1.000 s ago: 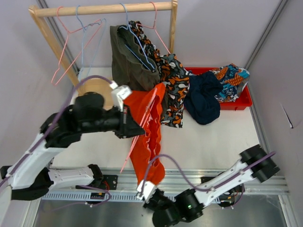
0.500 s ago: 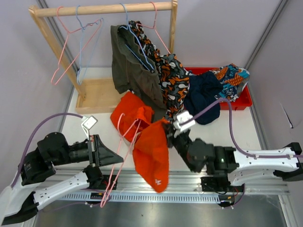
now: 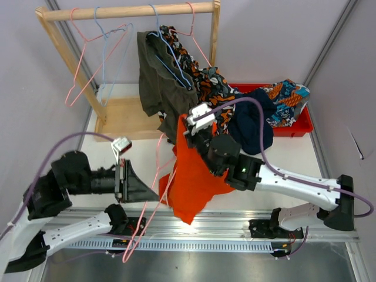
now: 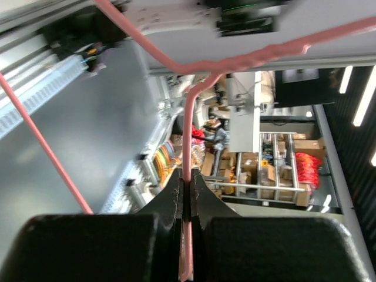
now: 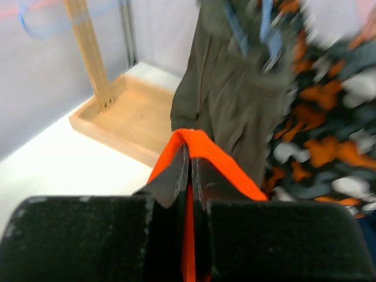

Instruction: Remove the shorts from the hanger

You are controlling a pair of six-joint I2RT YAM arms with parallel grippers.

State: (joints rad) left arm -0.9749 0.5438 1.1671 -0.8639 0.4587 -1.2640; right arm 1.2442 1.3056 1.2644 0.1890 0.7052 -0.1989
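My right gripper [image 3: 183,130] is shut on the top fold of the bright orange shorts [image 3: 194,176], which hang from it over the table's middle. The right wrist view shows the orange shorts [image 5: 202,143] pinched between the tips of the right gripper [image 5: 189,157]. My left gripper [image 3: 155,196] is shut on a pink wire hanger [image 3: 154,202] that runs along the shorts' left edge. In the left wrist view the hanger [image 4: 189,117] passes up through the shut left gripper [image 4: 187,183]. Whether the hanger still threads the shorts I cannot tell.
Olive shorts [image 3: 161,82] and blotch-print shorts [image 3: 211,88] hang on the wooden rack [image 3: 129,10], just behind my right gripper. Empty pink and blue hangers [image 3: 88,53] hang at its left. Navy shorts [image 3: 252,123] and teal-print shorts [image 3: 288,97] lie in the red bin [image 3: 296,128].
The right arm has swung from the near edge up toward the rack, lifting the orange shorts. The left arm has drawn back to the near left with the pink hanger.
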